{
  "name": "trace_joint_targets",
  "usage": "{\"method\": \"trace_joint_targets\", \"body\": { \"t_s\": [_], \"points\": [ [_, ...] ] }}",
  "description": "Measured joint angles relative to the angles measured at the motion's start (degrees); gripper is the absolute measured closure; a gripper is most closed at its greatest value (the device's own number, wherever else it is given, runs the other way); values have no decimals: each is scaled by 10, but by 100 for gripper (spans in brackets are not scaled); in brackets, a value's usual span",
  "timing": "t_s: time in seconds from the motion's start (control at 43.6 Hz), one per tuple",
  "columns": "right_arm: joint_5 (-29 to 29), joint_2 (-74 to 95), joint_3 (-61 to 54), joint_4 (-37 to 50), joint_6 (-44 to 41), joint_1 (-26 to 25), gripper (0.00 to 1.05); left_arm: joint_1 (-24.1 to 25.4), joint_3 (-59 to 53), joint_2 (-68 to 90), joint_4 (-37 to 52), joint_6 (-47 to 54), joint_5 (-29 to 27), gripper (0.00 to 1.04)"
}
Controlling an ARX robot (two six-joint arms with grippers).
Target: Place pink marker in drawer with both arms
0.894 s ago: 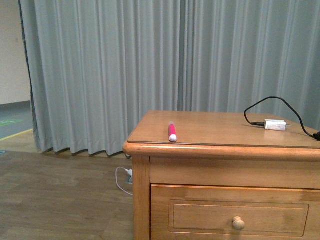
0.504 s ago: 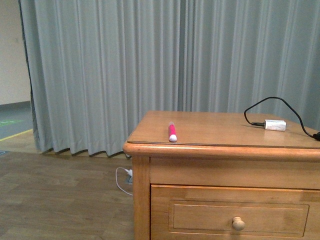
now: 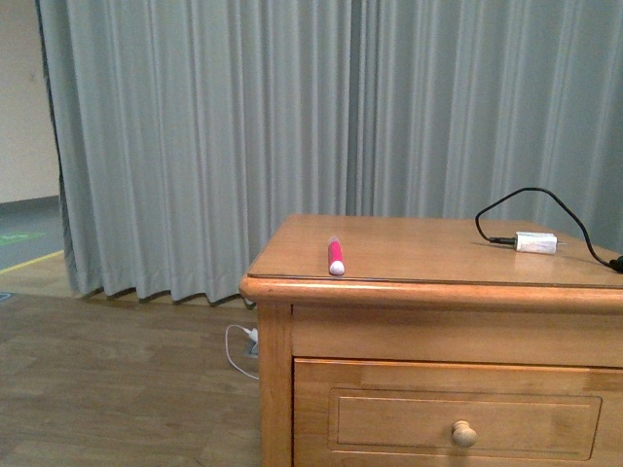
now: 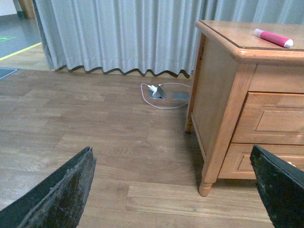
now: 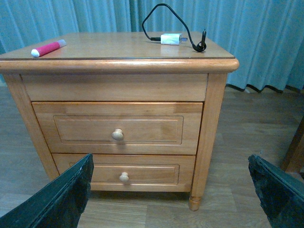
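Observation:
The pink marker [image 3: 335, 257] lies on the top of the wooden cabinet near its front left corner, white end toward the edge; it also shows in the left wrist view [image 4: 272, 38] and the right wrist view [image 5: 47, 48]. The drawer [image 5: 118, 129], the upper one with a round knob [image 5: 117, 134], is shut; its front also shows in the front view [image 3: 465, 423]. My left gripper [image 4: 173, 190] is open, low over the floor, well away from the cabinet's left side. My right gripper [image 5: 168, 190] is open, facing the cabinet front at a distance. Neither arm appears in the front view.
A white adapter [image 3: 535, 242] with a black cable [image 3: 526, 199] lies on the cabinet top at the back right. A lower drawer [image 5: 124, 175] sits under the upper one. A grey curtain [image 3: 292, 117] hangs behind. A floor outlet with a white plug [image 4: 158, 91] lies left of the cabinet.

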Motion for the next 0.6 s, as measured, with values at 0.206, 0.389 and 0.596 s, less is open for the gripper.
{"method": "trace_joint_targets", "body": {
  "t_s": [0.206,0.389,0.596],
  "points": [
    [0,0,0,0,0,0,8,0,0,0,0,0,0,6],
    [0,0,0,0,0,0,8,0,0,0,0,0,0,6],
    [8,88,53,-153,-33,-10,8,0,0,0,0,0,0,6]
  ]
}}
